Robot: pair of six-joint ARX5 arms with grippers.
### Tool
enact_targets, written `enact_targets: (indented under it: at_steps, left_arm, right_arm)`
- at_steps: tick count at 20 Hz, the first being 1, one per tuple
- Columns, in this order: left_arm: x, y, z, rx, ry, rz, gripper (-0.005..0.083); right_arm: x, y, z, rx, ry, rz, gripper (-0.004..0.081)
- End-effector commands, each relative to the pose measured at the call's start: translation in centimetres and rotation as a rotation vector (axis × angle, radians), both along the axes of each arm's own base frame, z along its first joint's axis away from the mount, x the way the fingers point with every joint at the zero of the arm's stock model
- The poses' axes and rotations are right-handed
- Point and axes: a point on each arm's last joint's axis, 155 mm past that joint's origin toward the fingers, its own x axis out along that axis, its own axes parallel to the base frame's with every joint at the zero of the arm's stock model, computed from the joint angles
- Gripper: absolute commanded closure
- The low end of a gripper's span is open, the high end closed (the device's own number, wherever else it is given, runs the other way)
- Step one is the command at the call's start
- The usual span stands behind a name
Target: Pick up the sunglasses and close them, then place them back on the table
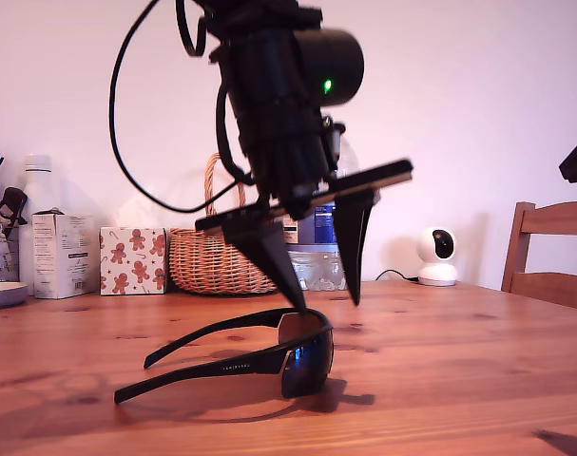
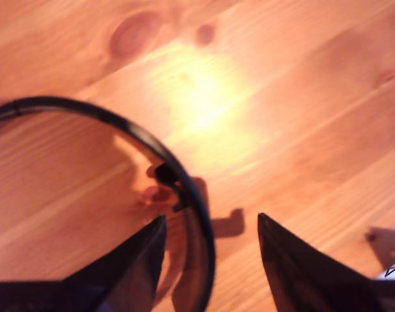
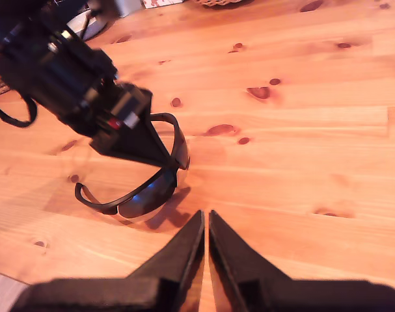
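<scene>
The black wraparound sunglasses with a blue mirrored shield lens (image 1: 302, 356) are lying on the reddish-brown pine table (image 1: 459, 380), arms unfolded and stretching toward the exterior view's left, near the table edge closest to that camera. My first gripper (image 1: 324, 302) is hanging directly over the lens end of the frame with its two black pointed fingers spread wide apart; one fingertip (image 1: 296, 300) is sitting at the top rim of the lens, though I cannot tell whether it is touching, while the other is hovering above the wood just beyond the frame. In the first wrist view the curved frame (image 2: 184, 188) is passing between the parted fingers, closer to one of them. My second gripper (image 3: 205, 218) is pointing at the sunglasses (image 3: 145, 195) from a short way off, apart from them, its fingers pressed together on nothing. A woven wicker basket (image 1: 217, 256) is standing along the far table edge.
</scene>
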Motion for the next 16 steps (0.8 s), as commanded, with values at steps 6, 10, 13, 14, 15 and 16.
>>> enact_targets:
  at_steps: [6,10,13,14,15,16]
  left_arm:
    - [0.7,-1.1,-2.8,-0.005,0.014,0.017,0.0369]
    - [0.3,-0.5,-3.8,0.025,0.042,0.019,0.0369]
    - [0.6,-0.7,-4.0,0.018,0.034,0.021,0.0369]
    - [0.8,-0.8,-3.9,0.012,0.029,0.023,0.0369]
    - [1.0,-0.8,-3.9,0.01,0.022,0.025,0.0369]
    - [1.2,-0.7,-3.9,0.01,0.018,0.028,0.037]
  right_arm:
    - [0.1,0.1,0.2,0.001,-0.008,0.005,0.0782]
    - [0.1,0.2,0.2,0.001,-0.007,0.006,0.0782]
    - [0.1,0.2,0.2,0.002,-0.007,0.006,0.0782]
    - [0.1,0.2,0.2,0.002,-0.007,0.007,0.0782]
    - [0.1,0.2,0.2,0.002,-0.007,0.007,0.0782]
    - [0.1,0.2,0.2,0.002,-0.007,0.008,0.0782]
